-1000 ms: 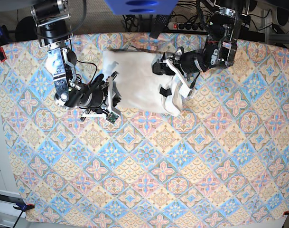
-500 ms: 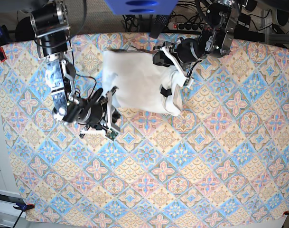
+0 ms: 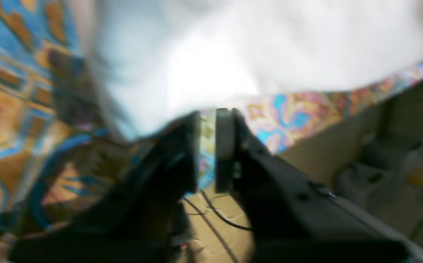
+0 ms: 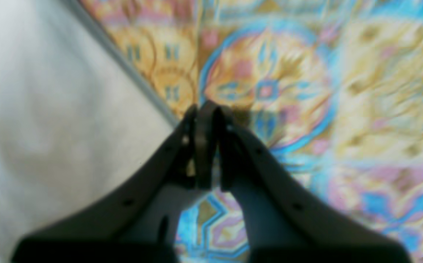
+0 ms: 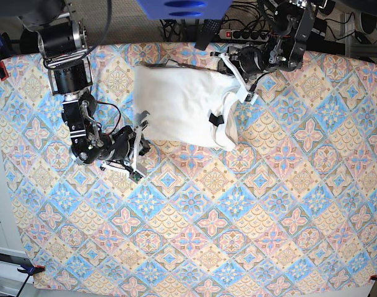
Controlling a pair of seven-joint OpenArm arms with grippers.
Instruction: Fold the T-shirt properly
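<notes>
- T-shirt (image 5: pixel 185 108): folded white bundle on patterned cloth (image 5: pixel 238 216).
- Left gripper (image 3: pixel 207 146): narrow, empty, at T-shirt's edge.
- Right gripper (image 4: pixel 206 120): pinched together, empty, just beside T-shirt.

A table draped in a patterned cloth (image 5: pixel 194 204) fills the base view — diamond tiles in blue, orange, pink and yellow, each holding a flower or fan motif. The cloth reaches every edge of the surface; clamps pin its near corners. Lying directly on it, toward the far side and left of centre, is the T-shirt (image 5: pixel 179 105) — folded into a rough white rectangle, its right-hand edge bunched and rumpled.
</notes>
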